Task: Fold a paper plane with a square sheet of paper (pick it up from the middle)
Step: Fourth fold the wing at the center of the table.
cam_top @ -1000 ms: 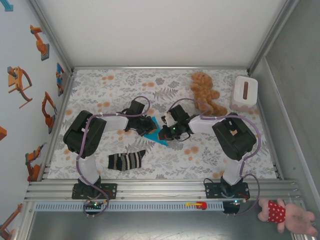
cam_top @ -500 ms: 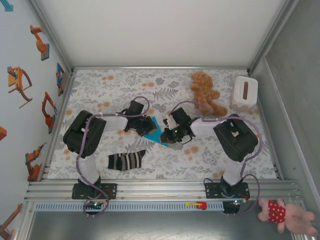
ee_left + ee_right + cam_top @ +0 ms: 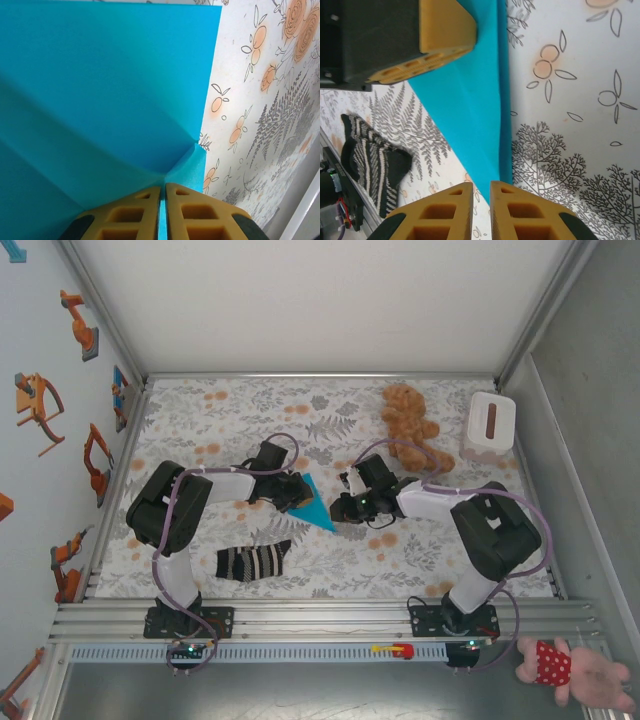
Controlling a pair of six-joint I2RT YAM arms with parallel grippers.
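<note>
The turquoise sheet of paper is folded into a pointed wedge near the table's middle, its tip toward the right arm. My left gripper holds the wide end. In the left wrist view its fingers are pressed together with the paper pinched between them and creases running out from the grip. My right gripper is just off the pointed end. In the right wrist view its jaws stand slightly apart, and the paper's tip ends at their mouth with the tablecloth showing through the gap.
A black-and-white striped sock lies in front of the left arm and shows again as the sock. A brown teddy bear and a white box sit at the back right. A pink toy lies off the table.
My right gripper has let go of the paper's tip, its jaws parting a little, and has drawn back to the right, uncovering more of the paper. The left gripper keeps its hold.
</note>
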